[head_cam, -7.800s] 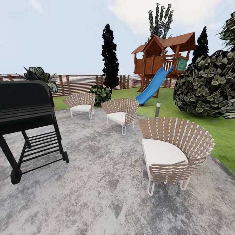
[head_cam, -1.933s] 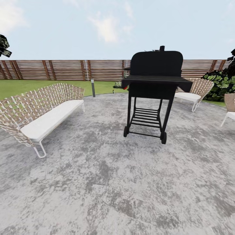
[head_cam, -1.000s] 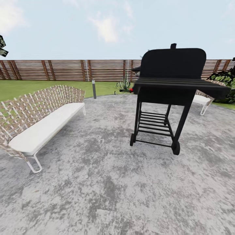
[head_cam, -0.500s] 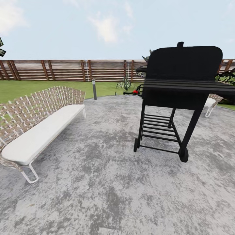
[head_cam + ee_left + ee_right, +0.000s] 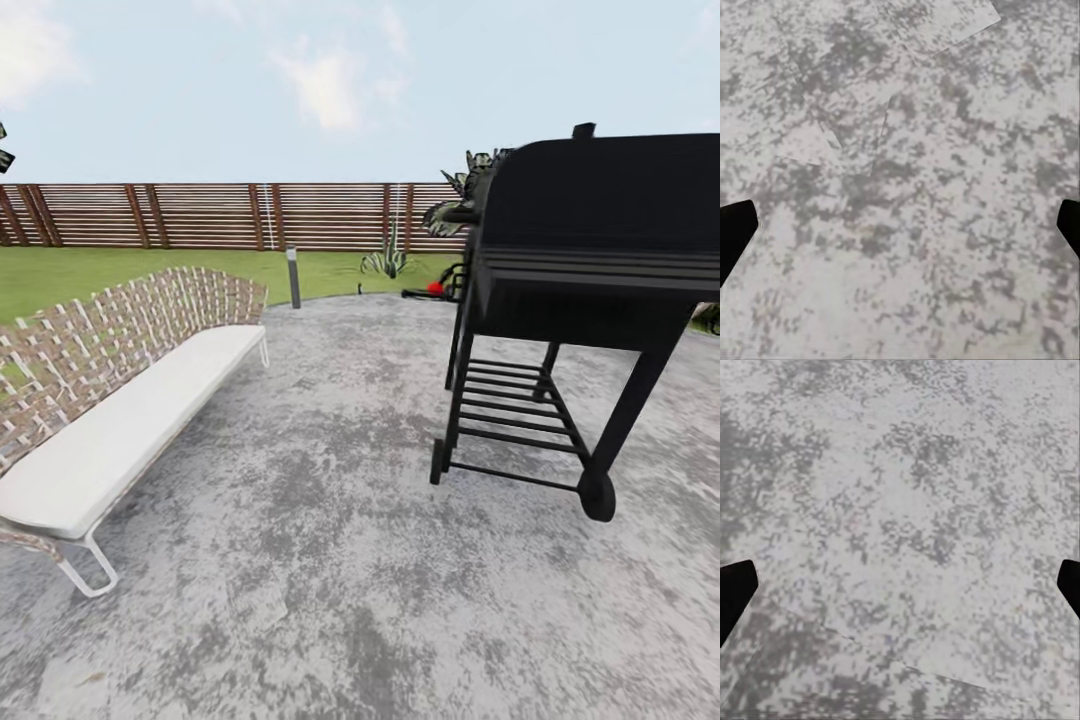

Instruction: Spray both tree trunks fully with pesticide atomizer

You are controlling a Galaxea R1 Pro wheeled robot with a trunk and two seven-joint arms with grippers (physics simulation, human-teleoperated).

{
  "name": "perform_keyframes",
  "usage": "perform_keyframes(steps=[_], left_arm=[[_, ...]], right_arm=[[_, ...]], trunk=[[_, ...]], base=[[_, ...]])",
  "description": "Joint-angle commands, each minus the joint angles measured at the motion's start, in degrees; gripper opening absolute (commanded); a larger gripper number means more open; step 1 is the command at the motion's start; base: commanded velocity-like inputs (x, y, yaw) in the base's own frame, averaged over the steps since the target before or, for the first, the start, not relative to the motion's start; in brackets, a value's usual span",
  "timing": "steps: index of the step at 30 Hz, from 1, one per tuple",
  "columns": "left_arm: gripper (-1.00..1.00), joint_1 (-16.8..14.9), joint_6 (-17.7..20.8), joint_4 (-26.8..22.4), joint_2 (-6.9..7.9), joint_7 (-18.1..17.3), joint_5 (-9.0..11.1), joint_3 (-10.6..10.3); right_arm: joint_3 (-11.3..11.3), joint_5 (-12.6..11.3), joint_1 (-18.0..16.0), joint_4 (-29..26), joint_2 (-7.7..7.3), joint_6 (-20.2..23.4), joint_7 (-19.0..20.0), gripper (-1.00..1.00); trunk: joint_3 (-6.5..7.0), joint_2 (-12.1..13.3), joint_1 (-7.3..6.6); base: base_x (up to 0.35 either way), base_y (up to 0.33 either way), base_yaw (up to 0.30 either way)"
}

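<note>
The robot stands on a mottled grey patio, with a woven bench at the left of the head view and a black grill filling the right. Lawn and a slatted fence run across the upper middle. The sprayer and the two pale-trunked trees are not in sight, so the search is not over.

Both claws are spread apart, dark fingers at the frame edges in the left wrist view, fingers likewise in the right wrist view, with bare paving between them.

The risk: the grill's wheel and legs sit close, so a careless turn to the right could clip them.
</note>
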Motion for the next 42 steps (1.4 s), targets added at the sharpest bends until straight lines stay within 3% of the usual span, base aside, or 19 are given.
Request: perform_keyframes(steps=[1,42], left_arm=[[1.0,0.0,0.0,0.0,0.0,0.0,0.0,0.0],[1.0,0.0,0.0,0.0,0.0,0.0,0.0,0.0]], right_arm=[[0.0,0.0,0.0,0.0,0.0,0.0,0.0,1.0],[0.0,0.1,0.0,0.1,0.0,0.0,-0.3,1.0]], trunk=[[0.0,0.0,0.0],[0.0,0.0,0.0]], base=[[0.293,0.221,0.0],[0.299,0.187,0.0]])
